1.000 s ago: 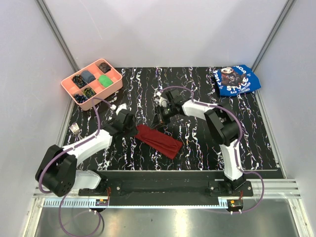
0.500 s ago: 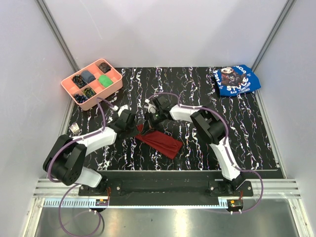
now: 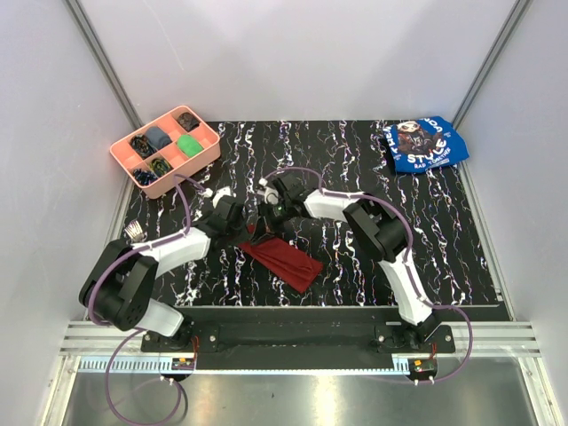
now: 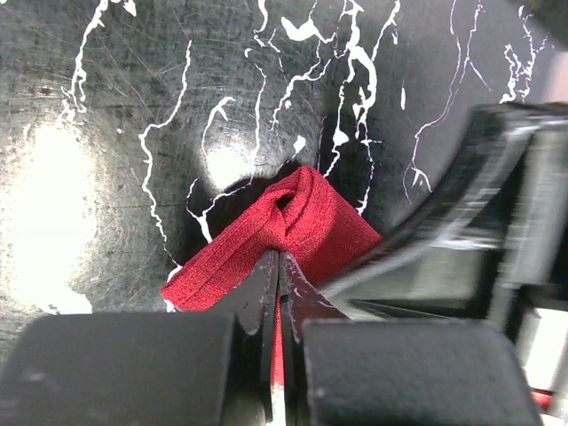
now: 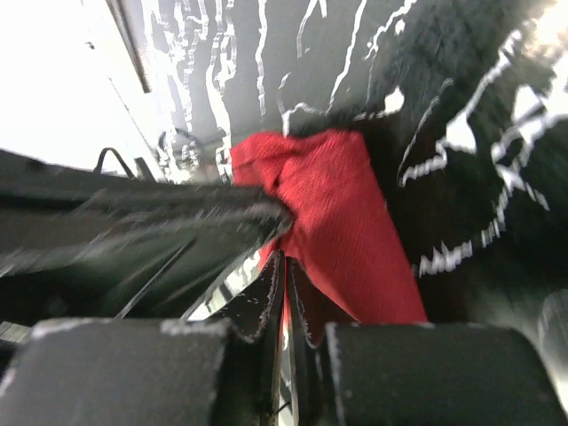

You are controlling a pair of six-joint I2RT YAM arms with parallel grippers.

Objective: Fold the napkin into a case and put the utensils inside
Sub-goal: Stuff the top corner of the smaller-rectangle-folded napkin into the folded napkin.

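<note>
Two tight pinches on the napkin's [image 3: 286, 260] far-left end: left gripper [image 4: 277, 258] beside right gripper [image 5: 284, 259].

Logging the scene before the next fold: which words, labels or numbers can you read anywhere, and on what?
"STU": large white letters on the blue cloth; the rest of the word is unclear.
Smaller white lettering above and below it: too small to read.
Pink tray: no text visible.
Napkin: no text visible.

Centre: napkin [image 3: 282, 258]; rear-left: tray [image 3: 190, 169]; rear-right: cloth [image 3: 424, 145]; left edge: fork [image 3: 135, 232].
</note>
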